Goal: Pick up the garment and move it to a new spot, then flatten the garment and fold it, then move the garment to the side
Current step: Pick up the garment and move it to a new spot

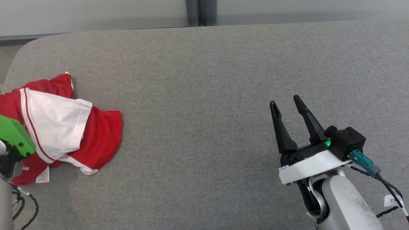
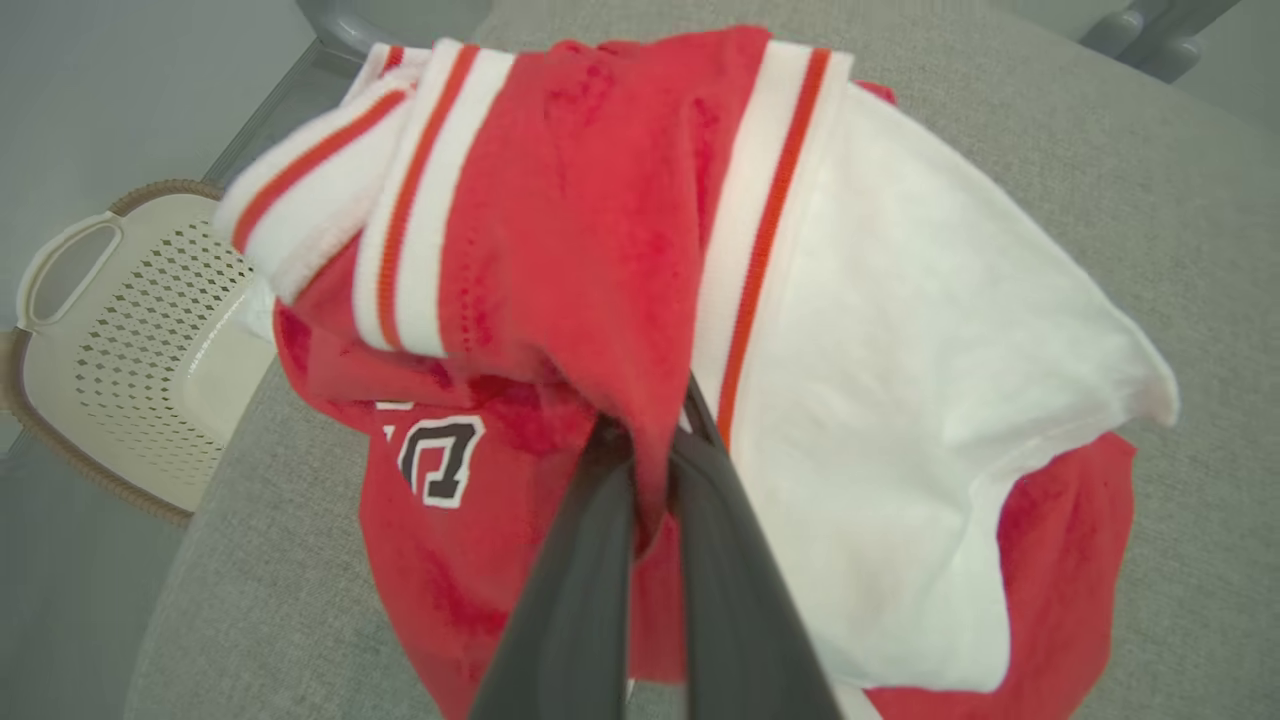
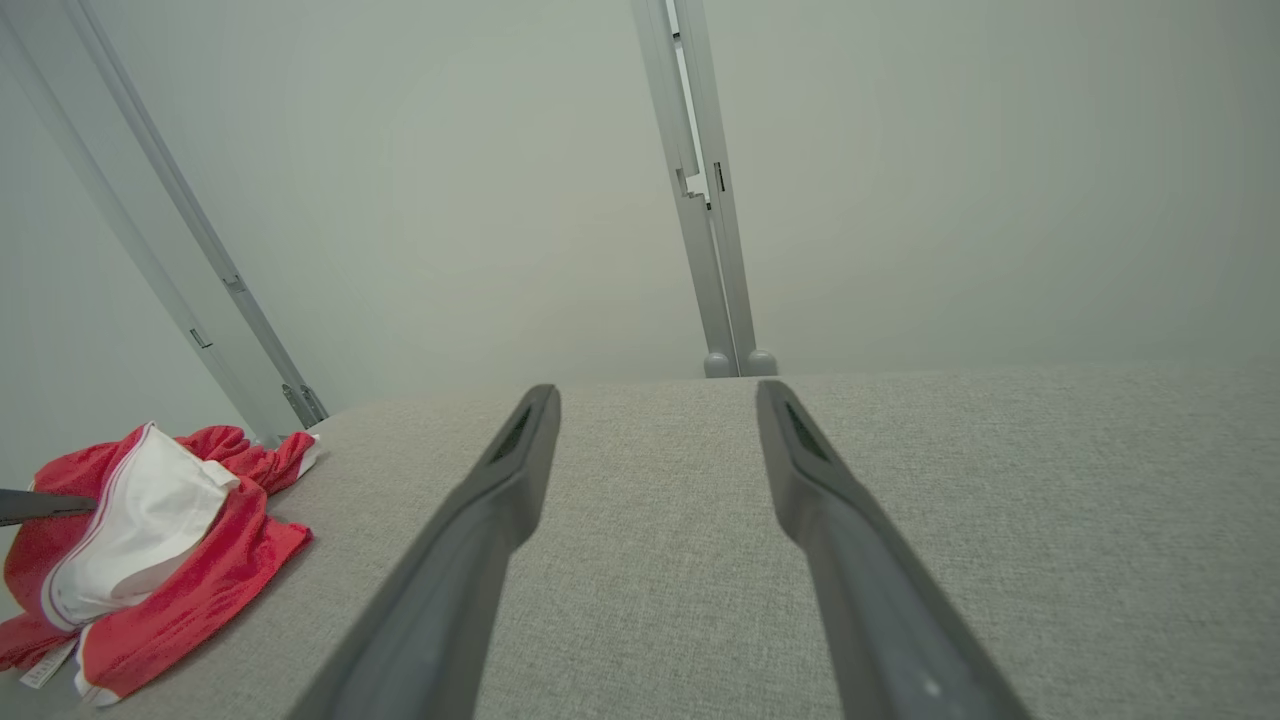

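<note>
Although the grey fabric-covered surface (image 1: 204,80) spans almost the whole head view, its single garment (image 1: 96,137) lies bunched at the far left end, close to the rounded corner. The garment is a red piece with a large white panel and white bands edged in red stripes. It is crumpled, with the white panel folded over the top. Part of a black-and-white printed figure shows on the red cloth in the left wrist view.

One pale perforated basket (image 2: 130,340) with a handle slot and a woven brown rim stands below the surface, off its left edge.

There are two grippers, each with two long dark fingers. The right gripper (image 1: 285,101) hovers over bare fabric at the lower right, well apart from the garment. Its jaws are spread wide and nothing is between them; the right wrist view shows the fingers parted with only grey surface beyond.

The left gripper (image 2: 650,425) is closed tight on the garment. Its two fingers pinch a fold of red cloth right beside a white striped band, and the cloth bulges above the tips. In the head view its wrist, under one green cover (image 1: 14,134), sits against the garment's left side.

One small white label (image 1: 42,175) hangs at the garment's near edge.
</note>
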You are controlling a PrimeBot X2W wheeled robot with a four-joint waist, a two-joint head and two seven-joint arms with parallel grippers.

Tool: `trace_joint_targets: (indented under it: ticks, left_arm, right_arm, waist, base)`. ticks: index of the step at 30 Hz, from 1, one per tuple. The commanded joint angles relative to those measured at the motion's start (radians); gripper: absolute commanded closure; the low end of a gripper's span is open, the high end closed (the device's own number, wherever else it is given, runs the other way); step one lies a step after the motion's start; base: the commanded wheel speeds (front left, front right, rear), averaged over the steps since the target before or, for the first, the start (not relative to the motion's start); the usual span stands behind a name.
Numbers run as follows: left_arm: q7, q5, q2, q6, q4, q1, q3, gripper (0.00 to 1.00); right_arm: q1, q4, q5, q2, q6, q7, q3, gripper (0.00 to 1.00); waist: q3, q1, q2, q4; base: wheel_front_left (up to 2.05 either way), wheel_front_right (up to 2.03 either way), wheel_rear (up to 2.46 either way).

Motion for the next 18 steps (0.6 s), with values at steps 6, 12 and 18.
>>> trace_joint_targets:
  ticks: [6,12,18]
  left_arm:
    - [-0.023,0.035,0.027,-0.018,-0.085,-0.027,-0.039,1.0]
    - [0.003,0.052,0.033,-0.035,-0.26,-0.041,-0.088,1.0]
    - [0.053,0.058,0.011,-0.034,-0.49,-0.059,-0.139,1.0]
  right_arm:
    - [0.031,0.012,0.001,0.008,0.0,-0.003,-0.001,0.0]
    - [0.05,0.018,0.012,0.017,0.0,-0.003,0.006,0.0]
    - [0.065,0.018,0.015,0.022,0.0,-0.003,-0.011,0.0]
  waist:
    - [-0.07,0.0,0.0,0.023]
    - [-0.126,0.0,0.0,0.013]
    - [-0.154,0.0,0.0,-0.034]
  base:
    - [0.0,0.0,0.0]
    - [0.0,0.0,0.0]
    - [0.0,0.0,0.0]
